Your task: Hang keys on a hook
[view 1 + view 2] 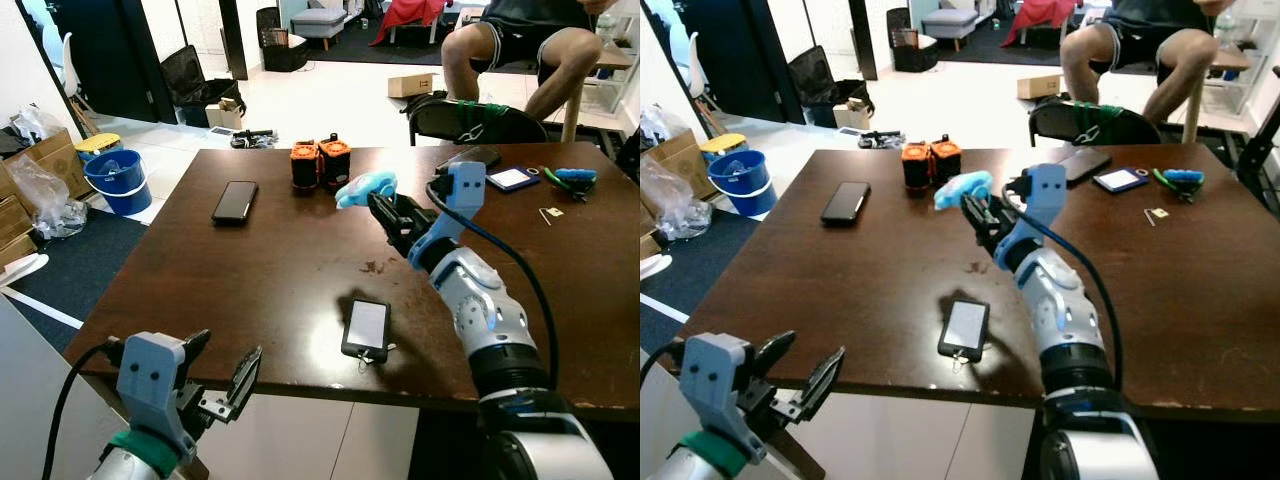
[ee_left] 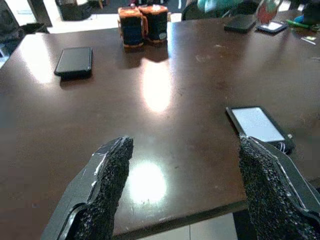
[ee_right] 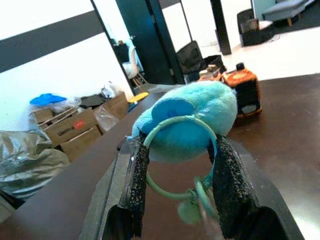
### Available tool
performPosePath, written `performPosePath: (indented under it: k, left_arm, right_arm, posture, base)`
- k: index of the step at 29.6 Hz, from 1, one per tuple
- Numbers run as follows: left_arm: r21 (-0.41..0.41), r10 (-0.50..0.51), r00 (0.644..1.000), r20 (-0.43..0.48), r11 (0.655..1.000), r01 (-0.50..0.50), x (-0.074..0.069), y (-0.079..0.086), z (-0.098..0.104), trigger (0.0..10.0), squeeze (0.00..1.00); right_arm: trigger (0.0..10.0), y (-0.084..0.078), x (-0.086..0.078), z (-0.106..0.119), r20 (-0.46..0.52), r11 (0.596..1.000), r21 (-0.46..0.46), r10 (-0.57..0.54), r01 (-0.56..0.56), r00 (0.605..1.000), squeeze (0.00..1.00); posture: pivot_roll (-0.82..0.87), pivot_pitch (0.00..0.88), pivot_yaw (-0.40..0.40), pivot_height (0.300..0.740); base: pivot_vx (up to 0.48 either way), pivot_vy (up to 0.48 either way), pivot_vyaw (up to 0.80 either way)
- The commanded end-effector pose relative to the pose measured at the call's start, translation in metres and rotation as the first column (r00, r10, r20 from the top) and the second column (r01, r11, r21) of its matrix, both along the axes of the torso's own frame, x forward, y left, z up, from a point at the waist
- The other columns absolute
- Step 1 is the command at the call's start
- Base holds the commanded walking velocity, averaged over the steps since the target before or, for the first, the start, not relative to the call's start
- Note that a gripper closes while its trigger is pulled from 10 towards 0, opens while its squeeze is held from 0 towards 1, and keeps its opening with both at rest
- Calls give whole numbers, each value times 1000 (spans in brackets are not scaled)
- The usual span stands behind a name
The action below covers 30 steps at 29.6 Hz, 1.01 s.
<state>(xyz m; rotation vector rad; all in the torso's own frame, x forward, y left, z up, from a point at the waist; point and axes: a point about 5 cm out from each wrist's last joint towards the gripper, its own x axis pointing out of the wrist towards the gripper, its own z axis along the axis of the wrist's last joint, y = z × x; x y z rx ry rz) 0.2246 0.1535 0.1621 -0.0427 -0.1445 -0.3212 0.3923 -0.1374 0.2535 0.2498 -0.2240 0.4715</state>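
Right gripper is raised above the middle of the dark wooden bench, its two black fingers closed on a fluffy turquoise plush keychain. In the right wrist view the plush sits between the finger pads with a pale green key ring looped in front of it and a small clasp hanging below; whether actual keys dangle from it cannot be made out. Left gripper hovers low at the near edge of the bench, fingers spread wide and holding nothing.

On the bench lie a black phone, a second phone with a lit screen near the front edge, and two orange-and-black blocks just behind the plush. A seated person's legs are beyond the far edge.

Judging by this, the pick-up is done: the keychain is lifted clear. Left to do is finding a hook, carrying the ring there and slipping it on.
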Motion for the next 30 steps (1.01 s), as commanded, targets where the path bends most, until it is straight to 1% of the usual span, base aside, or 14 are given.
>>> performPosePath:
  k: [1, 4, 6, 7, 8, 9, 10, 12, 13, 15, 16, 21, 25, 30]
  left_arm:
    - [-7, 35, 999, -12, 999, -35, 1, 6, -4, 10000, 0]
    - [-18, 64, 998, -8, 998, -64, 2, 8, -4, 10000, 0]
    - [-15, 154, 988, -12, 988, -154, 6, 14, -6, 10000, 0]
    - [-15, 154, 988, -12, 988, -154, 6, 14, -6, 10000, 0]
    - [9, 243, 969, -35, 970, -242, 11, 20, -10, 10000, 0]
    - [14, 274, 961, -37, 962, -273, 12, 22, -12, 10000, 0]
    - [14, 274, 961, -37, 962, -273, 12, 22, -12, 10000, 0]
    - [2, 329, 944, -39, 944, -329, 14, 25, -12, 10000, 0]
    - [-8, 355, 934, -34, 935, -355, 14, 27, -11, 10000, 0]
    - [-15, 369, 929, -32, 929, -370, 14, 28, -10, 10000, 0]
    - [-3, 393, 919, -29, 920, -393, 15, 32, -10, 10000, 0]
    - [26, 432, 901, -27, 902, -431, 15, 36, -13, 10000, 0]
    - [51, 440, 898, -10, 897, -439, 20, 39, -13, 10000, 0]
    - [42, 452, 892, -12, 892, -451, 20, 40, -14, 10000, 0]
  right_arm:
    - [10000, 8, -3, -6, -26, 1000, 17, 15, -15, 1000, 0]
    - [10000, 9, -5, -8, -33, 999, 36, 0, 2, 999, 0]
    - [10000, 9, -8, -11, -31, 997, 64, -46, 48, 998, 0]
    - [10000, 9, -8, -11, -31, 997, 64, -46, 48, 998, 0]
    - [10000, 12, -13, -15, -19, 995, 77, -62, 63, 998, 0]
    - [10000, 17, -18, -18, -9, 997, 63, -51, 51, 999, 0]
    - [10000, 17, -18, -18, -9, 997, 63, -51, 51, 999, 0]
    - [10000, 29, -28, -27, 9, 999, 22, -26, 26, 1000, 0]
    - [10000, 32, -31, -30, 3, 999, 34, -24, 24, 1000, 0]
    - [10000, 34, -33, -32, -3, 999, 47, -26, 26, 1000, 0]
    - [10000, 34, -35, -32, 2, 996, 67, -56, 56, 998, 0]
    - [10000, 34, -39, -32, 18, 990, 90, -114, 112, 993, 0]
    - [10000, 25, -45, -34, 60, 988, 49, -151, 149, 987, 0]
    - [10000, 24, -47, -37, 56, 987, 43, -154, 152, 987, 0]
  posture:
    - [-155, 35, 133, 740]
    - [-160, 39, 137, 740]
    - [-160, 39, 137, 740]
    - [-160, 39, 137, 740]
    - [-164, 42, 140, 740]
    - [-164, 42, 140, 740]
    - [-164, 42, 140, 740]
    - [-162, 41, 136, 740]
    - [-160, 40, 135, 740]
    - [-160, 40, 135, 740]
    - [-166, 31, 140, 740]
    - [-176, 24, 143, 740]
    - [-188, 13, 150, 740]
    - [-190, 15, 151, 740]
  base:
    - [0, 0, 0]
    - [0, 0, 0]
    - [0, 0, 0]
    - [0, 0, 0]
    - [0, 0, 0]
    - [0, 0, 0]
    - [0, 0, 0]
    - [0, 0, 0]
    - [0, 0, 0]
    - [0, 0, 0]
    - [0, 0, 0]
    - [0, 0, 0]
    - [0, 0, 0]
    - [0, 0, 0]
